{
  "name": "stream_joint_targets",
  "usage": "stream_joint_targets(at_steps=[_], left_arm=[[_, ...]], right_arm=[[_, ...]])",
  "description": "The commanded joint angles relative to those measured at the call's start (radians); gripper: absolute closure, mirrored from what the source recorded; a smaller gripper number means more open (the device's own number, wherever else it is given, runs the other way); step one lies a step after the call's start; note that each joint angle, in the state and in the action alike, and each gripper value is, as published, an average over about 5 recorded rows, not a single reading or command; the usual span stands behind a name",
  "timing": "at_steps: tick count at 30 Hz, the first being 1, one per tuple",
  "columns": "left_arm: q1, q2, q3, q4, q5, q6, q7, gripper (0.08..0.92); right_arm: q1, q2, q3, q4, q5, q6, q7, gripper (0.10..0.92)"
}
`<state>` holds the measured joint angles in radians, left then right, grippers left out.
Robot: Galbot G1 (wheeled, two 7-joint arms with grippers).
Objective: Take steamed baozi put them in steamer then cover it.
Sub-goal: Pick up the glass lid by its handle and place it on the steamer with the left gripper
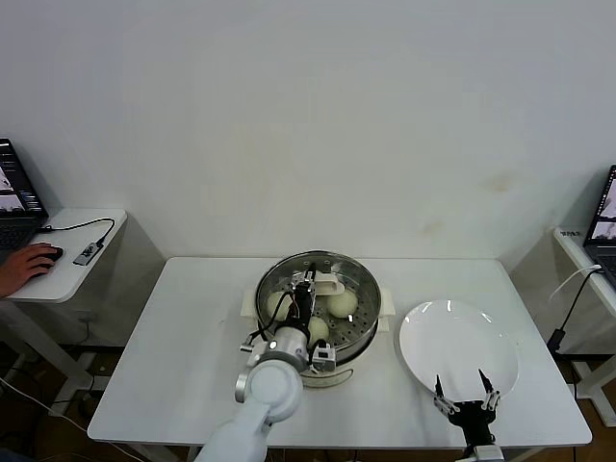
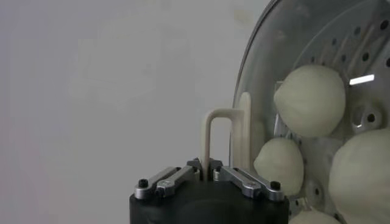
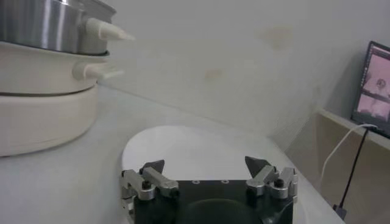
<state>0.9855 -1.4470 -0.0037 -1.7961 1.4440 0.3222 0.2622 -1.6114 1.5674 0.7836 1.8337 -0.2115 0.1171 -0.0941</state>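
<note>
- The steamer (image 1: 318,318) stands at the middle of the white table (image 1: 173,356), a shiny steel pot on a white base, with the white plate (image 1: 460,345) just beside it on the robot's right.
- The cover (image 1: 332,265) lies on the steamer; through its glass the steamed baozi (image 1: 343,303) show on the perforated tray, three of them plain in the head view.
- The left gripper (image 2: 206,172) hangs over the steamer's middle — its fingers are drawn narrow around the cover's cream-white handle (image 2: 228,137), which rises between them in the left wrist view. The fingertips sit right against the handle's post.
- In that same view the buns lie beneath the glass, beside the handle.
- The right gripper (image 1: 466,393) waits over the near edge of the plate, jaws spread wide and holding nothing.
- At the far left a person's hand (image 1: 24,265) rests on a mouse on a side desk, next to a laptop (image 1: 14,197).
</note>
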Motion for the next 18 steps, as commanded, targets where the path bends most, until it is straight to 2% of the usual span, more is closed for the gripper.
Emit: stream_joint_targets(at_steps=[1, 6, 12, 15, 18], left_arm=[[0.03, 0.005, 0.005, -0.049, 0.01, -0.009, 0.005, 0.779], [0.093, 0.035, 0.004, -0.138, -0.008, -0.015, 0.008, 0.64], [0.235, 0.124, -0.039, -0.316, -0.111, -0.038, -0.027, 0.467], [0.37, 0.192, -0.093, -0.433, -0.224, -0.06, -0.081, 0.38], [0.518, 0.248, -0.175, -0.522, -0.425, -0.113, -0.209, 0.294]], right_arm=[[0.0, 0.001, -0.002, -0.002, -0.003, 0.001, 0.0, 0.203], [-0.002, 0.001, -0.003, -0.002, -0.006, 0.002, 0.0, 0.203], [-0.004, -0.002, -0.002, -0.001, -0.004, 0.002, 0.0, 0.203], [-0.007, -0.006, -0.002, 0.0, -0.003, 0.003, -0.001, 0.203], [-0.009, -0.009, -0.005, 0.001, -0.001, 0.007, -0.002, 0.203]])
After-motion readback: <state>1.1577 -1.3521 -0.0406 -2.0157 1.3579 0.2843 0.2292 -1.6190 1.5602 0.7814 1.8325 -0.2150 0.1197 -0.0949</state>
